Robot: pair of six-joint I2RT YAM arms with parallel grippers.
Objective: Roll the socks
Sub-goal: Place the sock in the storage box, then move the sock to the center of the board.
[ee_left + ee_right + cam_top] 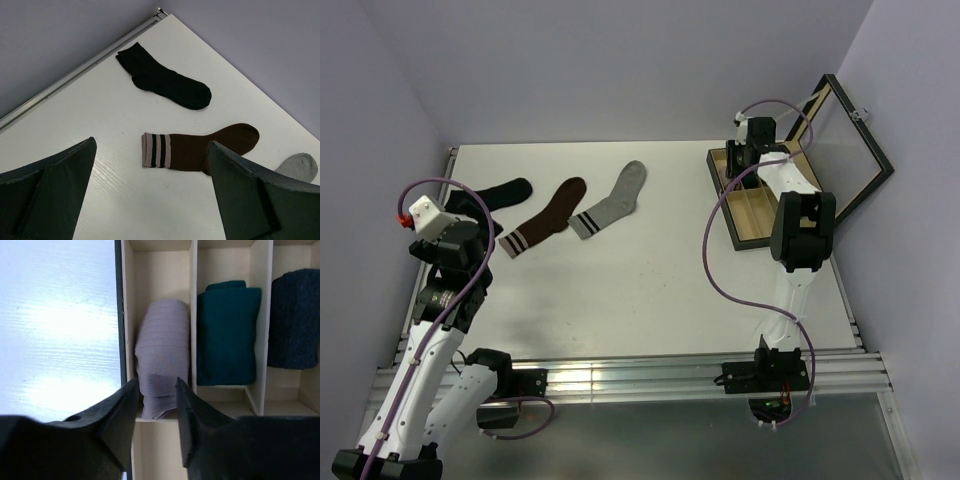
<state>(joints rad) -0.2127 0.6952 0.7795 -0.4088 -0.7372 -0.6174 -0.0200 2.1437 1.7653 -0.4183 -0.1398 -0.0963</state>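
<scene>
A light grey sock (pixel 612 203) with a dark striped cuff lies flat at the back middle of the table; its toe shows in the left wrist view (pixel 300 166). A dusty pink sock (pixel 164 347) sits rolled up in the leftmost compartment of the wooden box (pixel 752 222). My right gripper (pixel 155 385) is over that compartment with its fingers pressed against both sides of the roll's near end. It is over the box's far end in the top view (pixel 748 158). My left gripper (pixel 152 142) is open and empty above the table's left side (pixel 468 212).
A plain black sock (pixel 505 192) and a dark brown sock with a pale striped cuff (pixel 545 218) lie left of the grey one. The box's lid (pixel 848 150) stands open at the right. A teal roll (pixel 227 335) and a dark blue roll (pixel 294 320) fill neighbouring compartments.
</scene>
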